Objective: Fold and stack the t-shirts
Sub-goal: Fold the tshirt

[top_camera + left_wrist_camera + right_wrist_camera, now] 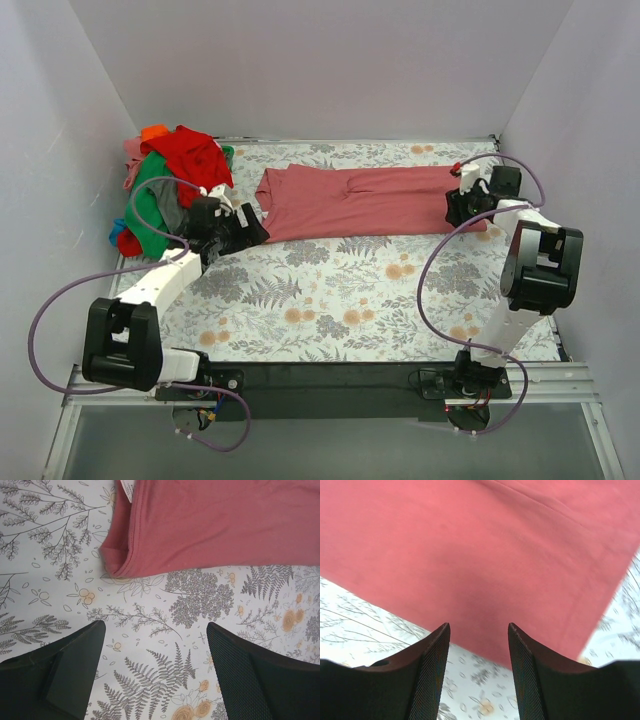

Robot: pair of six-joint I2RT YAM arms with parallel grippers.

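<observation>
A salmon-pink t-shirt (365,200) lies folded into a long strip across the far part of the table. It also shows in the left wrist view (220,522) and in the right wrist view (470,550). A small white neck tag (126,489) shows at its left end. My left gripper (250,232) is open and empty just near of the shirt's left near corner. My right gripper (458,208) is open and empty at the shirt's right near edge. A pile of red, green, orange, pink and grey t-shirts (170,180) lies at the far left.
The floral table cover (350,300) spreads over the whole table. White walls close in the left, far and right sides. A black rail (330,385) with the arm bases runs along the near edge. Purple cables loop off both arms.
</observation>
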